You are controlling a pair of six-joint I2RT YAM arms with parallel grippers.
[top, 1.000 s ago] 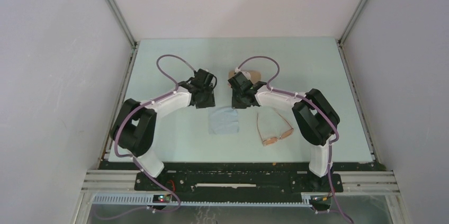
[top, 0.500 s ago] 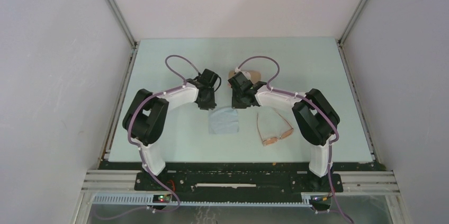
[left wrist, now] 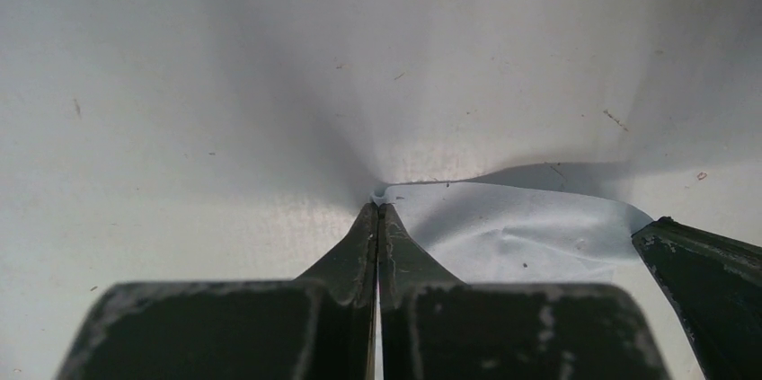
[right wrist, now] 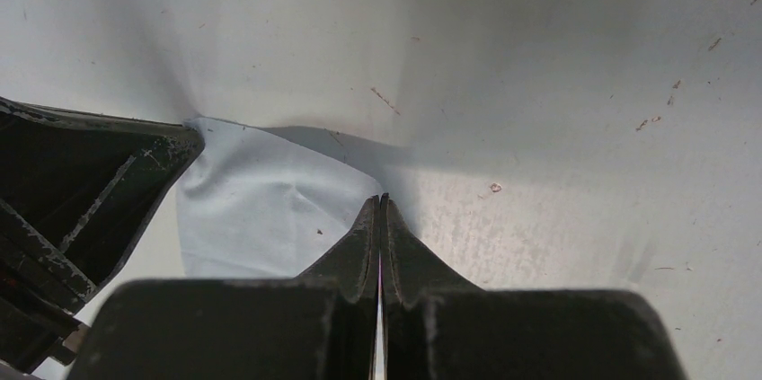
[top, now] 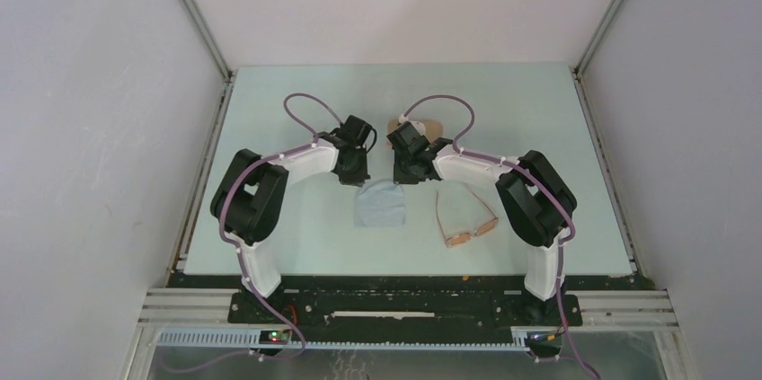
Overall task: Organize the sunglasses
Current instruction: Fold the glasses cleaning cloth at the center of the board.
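Clamped tight with the left gripper (left wrist: 378,205) on one corner of the light blue cloth (left wrist: 521,232). Pinched flat with the right gripper (right wrist: 381,200) on the neighbouring corner, at 3 o'clock. Lying on the table (top: 296,236), temples unfolded, at 4 o'clock from the cloth, near the right arm: the sunglasses (top: 465,221).

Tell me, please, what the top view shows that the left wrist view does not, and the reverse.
Only the top view shows the sunglasses, lying unfolded beside the cloth, and both whole arms. Only the left wrist view shows the left gripper pinched shut on a cloth corner, and fine creases in the fabric. Both show the cloth on the pale table, with the right gripper at the cloth's other far corner.
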